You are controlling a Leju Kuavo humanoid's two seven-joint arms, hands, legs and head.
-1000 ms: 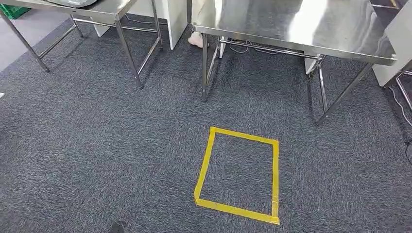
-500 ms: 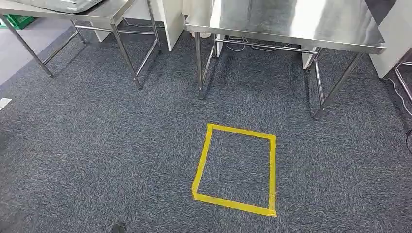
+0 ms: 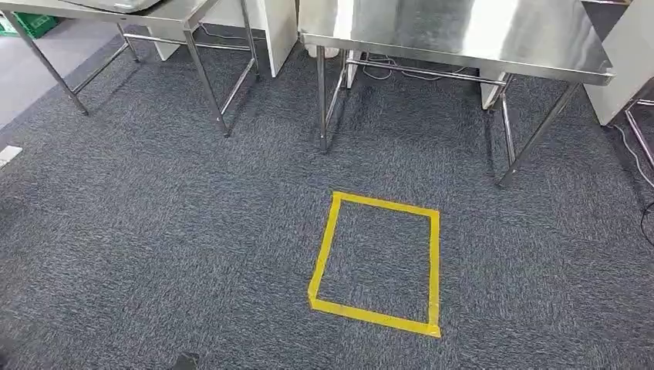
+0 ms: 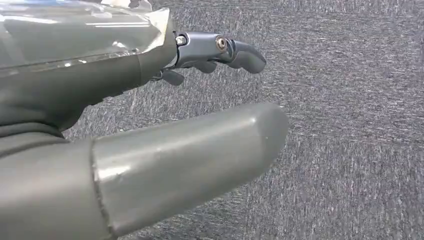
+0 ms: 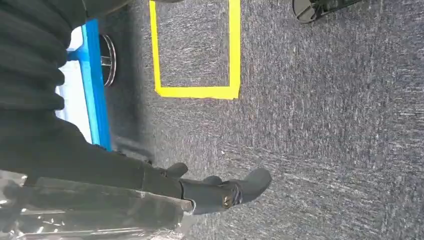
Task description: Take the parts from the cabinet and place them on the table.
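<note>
No part is seen on the steel tabletop [image 3: 463, 35] at the upper right of the head view, and no cabinet or part can be made out, so the task is judged barely begun. A yellow tape square [image 3: 378, 266] is marked on the grey carpet [image 3: 154, 231] at centre frame. The left robot hand [image 4: 150, 125] is held empty over the carpet, fingers apart. The right robot hand [image 5: 210, 192] is likewise seen holding nothing, fingers loosely extended. Fetching and placing are both left.
</note>
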